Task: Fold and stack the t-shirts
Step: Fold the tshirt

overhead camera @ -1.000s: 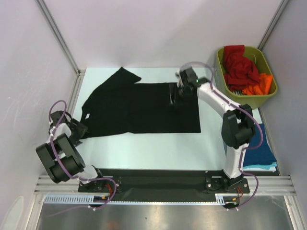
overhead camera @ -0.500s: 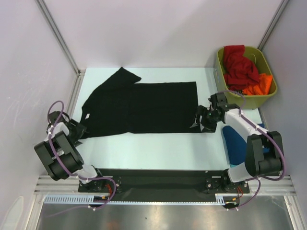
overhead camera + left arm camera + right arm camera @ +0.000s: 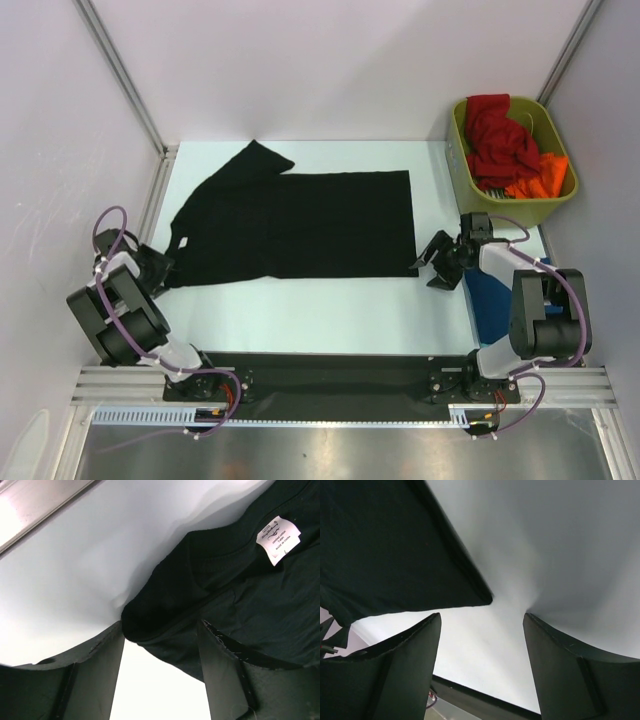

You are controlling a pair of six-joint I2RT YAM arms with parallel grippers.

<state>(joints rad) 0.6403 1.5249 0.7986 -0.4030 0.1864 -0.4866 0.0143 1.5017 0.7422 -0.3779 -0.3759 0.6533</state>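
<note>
1. The black t-shirt (image 3: 300, 225) is spread on the surface, folding judged unfinished.
2. The left pincer (image 3: 160, 268) and right pincer (image 3: 432, 268) are held open at its near corners, gripping nothing.
3. The red t-shirt (image 3: 495, 135) and orange t-shirt (image 3: 540, 178) are left in the bin (image 3: 455, 150).

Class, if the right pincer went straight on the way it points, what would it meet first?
Probably the hem corner of the black t-shirt, which lies just ahead of the open right pincer, in line with its gap. How high the pincer is above the cloth is unclear.
</note>
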